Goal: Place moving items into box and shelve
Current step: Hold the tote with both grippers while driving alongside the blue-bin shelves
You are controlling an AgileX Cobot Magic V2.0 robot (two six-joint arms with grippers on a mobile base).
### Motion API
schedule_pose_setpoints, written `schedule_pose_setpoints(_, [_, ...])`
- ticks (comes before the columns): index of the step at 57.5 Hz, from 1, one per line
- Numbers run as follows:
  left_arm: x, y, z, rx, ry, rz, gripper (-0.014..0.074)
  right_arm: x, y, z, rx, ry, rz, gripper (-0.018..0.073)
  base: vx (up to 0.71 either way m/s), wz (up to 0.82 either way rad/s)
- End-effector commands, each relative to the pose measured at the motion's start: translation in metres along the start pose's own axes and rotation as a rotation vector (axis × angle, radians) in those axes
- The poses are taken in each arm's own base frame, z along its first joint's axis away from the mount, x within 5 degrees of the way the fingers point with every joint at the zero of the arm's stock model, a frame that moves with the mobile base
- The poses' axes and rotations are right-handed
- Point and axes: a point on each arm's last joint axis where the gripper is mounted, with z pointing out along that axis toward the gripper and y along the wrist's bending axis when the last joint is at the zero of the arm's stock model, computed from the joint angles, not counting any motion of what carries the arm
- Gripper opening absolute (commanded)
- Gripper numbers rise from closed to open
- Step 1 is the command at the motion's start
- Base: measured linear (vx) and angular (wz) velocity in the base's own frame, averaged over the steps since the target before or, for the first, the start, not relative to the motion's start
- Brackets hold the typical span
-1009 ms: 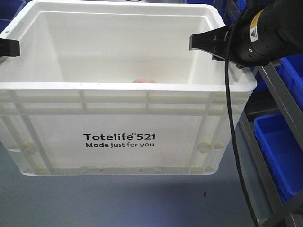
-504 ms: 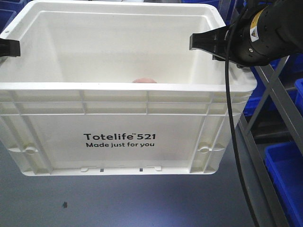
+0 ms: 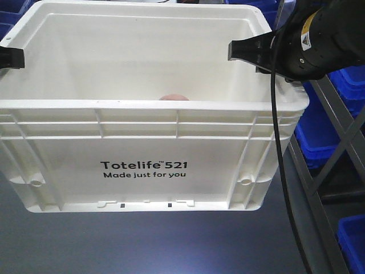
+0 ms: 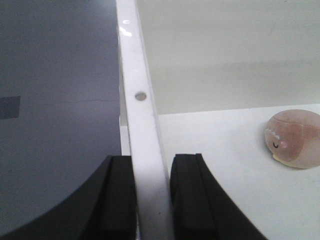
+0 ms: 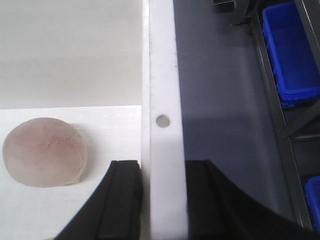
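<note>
Box [image 3: 142, 165] hangs between my two grippers, open top up, with the long side that bears the black print turned to the front camera. Dark grey floor [image 3: 142, 245] shows under its bottom edge.

My left gripper [image 4: 150, 200] is clamped on the rim of the left short wall. One finger [image 4: 117, 200] sits outside the wall and the other inside. Both press flat on the white rim strip [image 4: 142, 130], so the jaws are apart only by the thickness of that strip. A small round hole [image 4: 141, 95] lies in the rim just ahead of the grip.

My right gripper [image 5: 167, 200] has the opposite short wall the same way, one finger [image 5: 122, 200] inside the box and one outside, tight on the rim with no gap showing. In the front view its black cable [image 3: 279, 171] hangs down across the near right corner of the box.

One pale pink ball [image 5: 44, 151] rests on the box bottom, near the right wall's foot but not touching it. From the left wrist it shows a small printed face. From the front only its top shows over the near rim. I see the edge of another round thing at the bottom of the right wrist view.

Blue bins [image 3: 342, 85] stand on a grey shelf frame [image 3: 319, 188] to my right, beside the box and apart from it.
</note>
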Motion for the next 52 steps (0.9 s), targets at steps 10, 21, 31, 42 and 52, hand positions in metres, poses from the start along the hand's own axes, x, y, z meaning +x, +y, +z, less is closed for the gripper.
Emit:
schedule_pose_setpoints(10, [-0.0232,-0.0047,-0.0220,0.045,-0.218,0.019,0.0129,-0.0235,-0.0060,-0.0251,-0.030,-0.201,-0.032,0.0127,0.31,0.03])
schedule_pose_setpoints(21, [-0.0232,-0.0047,-0.0220,0.045,-0.218,0.019,0.0129,-0.0235,-0.0060,-0.0251,-0.030,-0.201,-0.032,0.0127,0.28,0.02])
schedule_pose_setpoints(31, [-0.0232,-0.0047,-0.0220,0.045,-0.218,0.019,0.0129,-0.0235,-0.0060,-0.0251,-0.030,-0.201,-0.032,0.0127,0.25,0.04])
schedule_pose_setpoints(42, [-0.0232,-0.0047,-0.0220,0.045,-0.218,0.019,0.0129,-0.0235,-0.0060,-0.0251,-0.030,-0.201,-0.032,0.0127,0.21,0.11])
schedule_pose_setpoints(52, [-0.0232,-0.0047,-0.0220,0.045,-0.218,0.019,0.0129,-0.0235,-0.0060,-0.0251,-0.030,-0.201,-0.032,0.0127,0.17,0.20])
